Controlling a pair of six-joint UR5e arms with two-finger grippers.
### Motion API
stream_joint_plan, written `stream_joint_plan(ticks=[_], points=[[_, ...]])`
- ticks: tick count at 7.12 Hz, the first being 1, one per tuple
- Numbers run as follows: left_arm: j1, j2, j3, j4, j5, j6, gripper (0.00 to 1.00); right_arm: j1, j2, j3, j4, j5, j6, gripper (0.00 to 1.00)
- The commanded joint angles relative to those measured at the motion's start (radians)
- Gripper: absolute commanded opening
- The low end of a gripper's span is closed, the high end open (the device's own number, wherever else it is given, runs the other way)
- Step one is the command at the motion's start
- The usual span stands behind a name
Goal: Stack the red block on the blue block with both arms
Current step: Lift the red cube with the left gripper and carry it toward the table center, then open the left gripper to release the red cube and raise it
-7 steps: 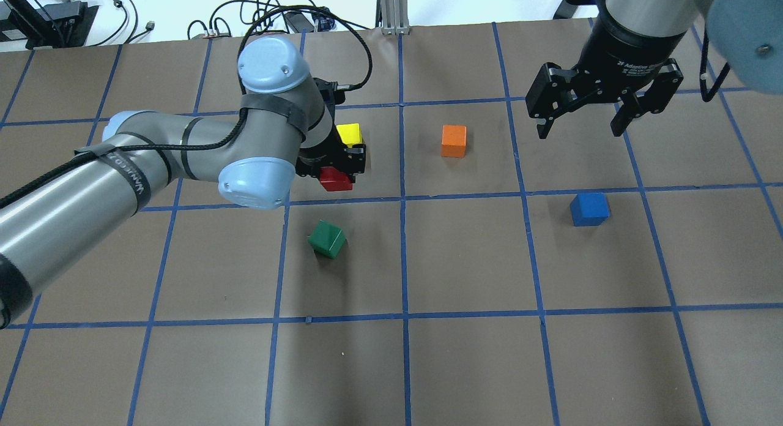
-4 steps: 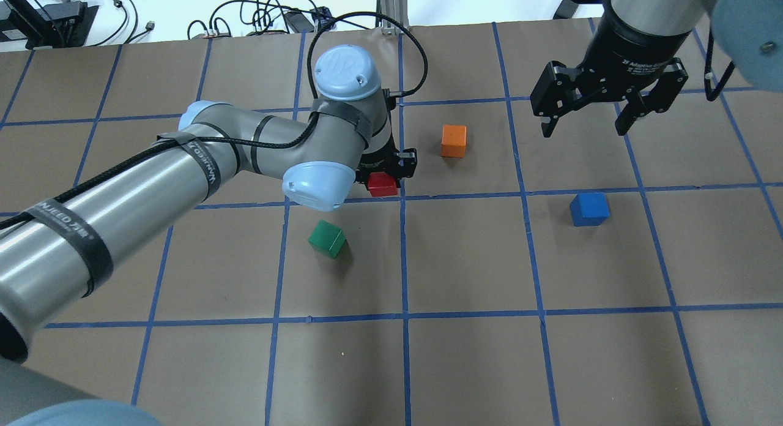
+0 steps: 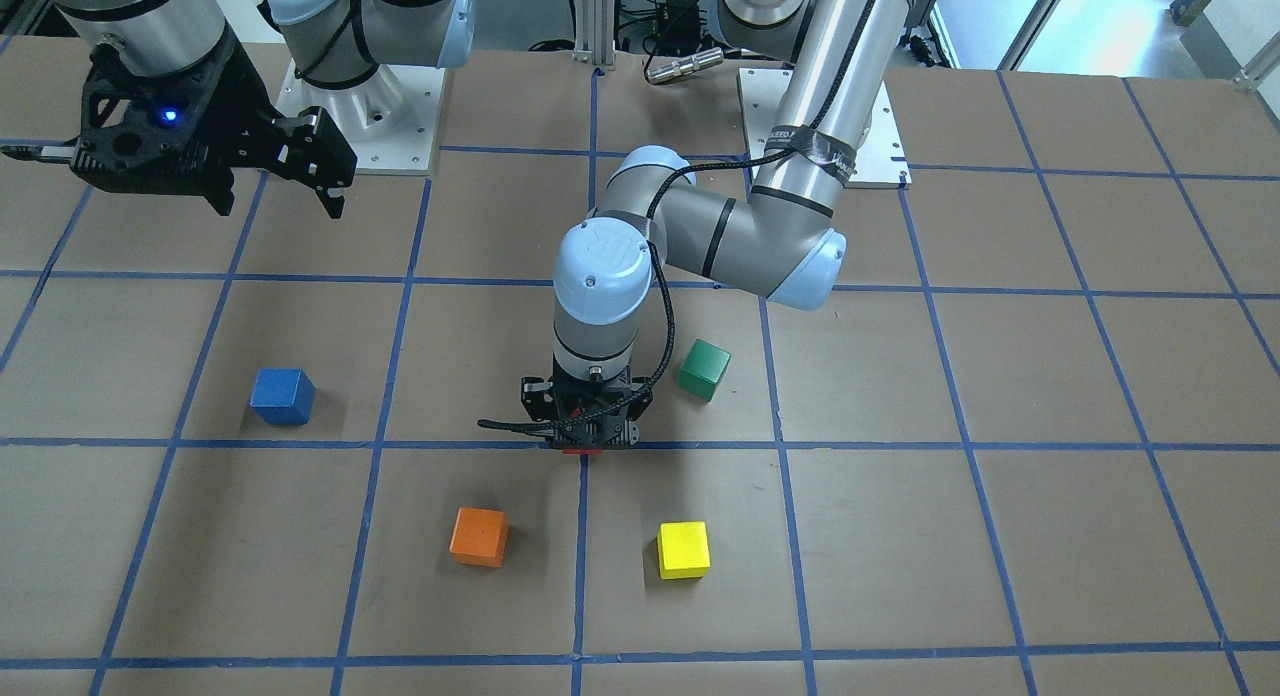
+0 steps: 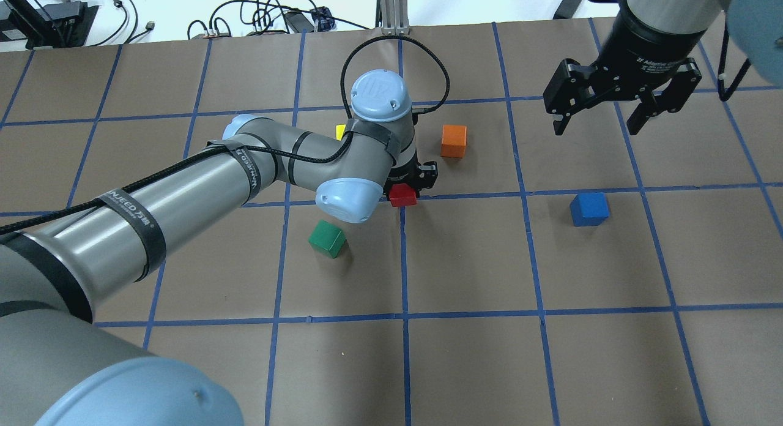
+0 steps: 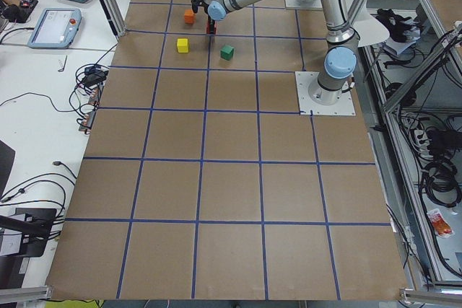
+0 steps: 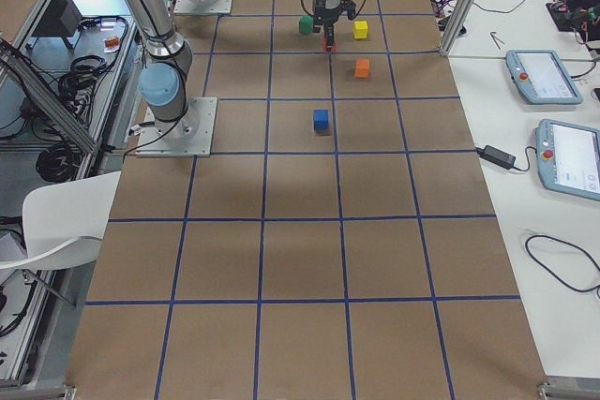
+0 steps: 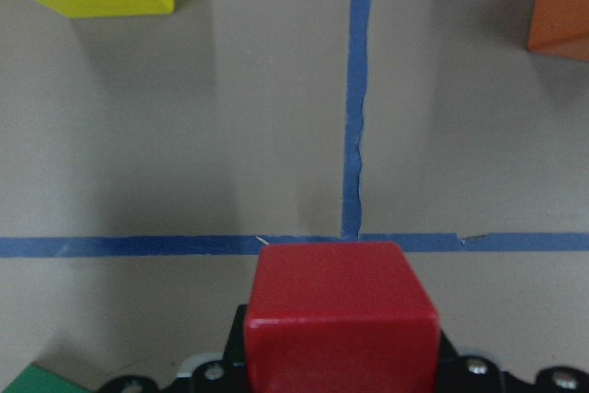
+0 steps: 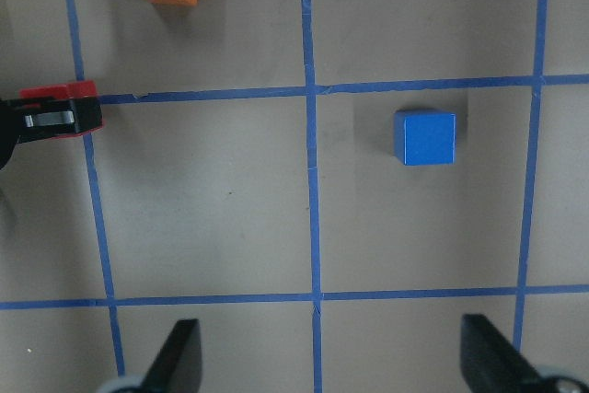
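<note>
My left gripper is shut on the red block and holds it low over a blue tape crossing near the table's middle. The red block fills the bottom of the left wrist view and shows as a sliver under the gripper in the front view. The blue block sits alone on the brown table to the right, but on the left in the front view and on the right in the right wrist view. My right gripper hangs open and empty, high above the table behind the blue block.
An orange cube sits just behind and right of the left gripper. A yellow cube lies behind it, mostly hidden by the arm in the overhead view. A green cube lies in front left, under the left forearm.
My left arm has carried the red block to the right, from beside the yellow cube to the tape crossing. The right gripper has drifted slightly right and stays open.
</note>
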Motion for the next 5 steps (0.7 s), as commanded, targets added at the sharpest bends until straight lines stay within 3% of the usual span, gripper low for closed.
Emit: stream_joint_plan(ticks=[1,3,5], points=[[0.007,0.022,0.003,0.001,0.003,0.01,1.0,0.002,-0.002,0.001,0.002,0.012,0.012,1.0],[0.088,0.1,0.02,-0.054,-0.005,0.046,1.0,0.008,0.008,0.005,0.003,0.0,0.013,1.0],[0.198,0.226,0.105,-0.331,-0.002,0.221,1.0,0.007,0.017,0.022,-0.002,-0.001,-0.002,1.0]])
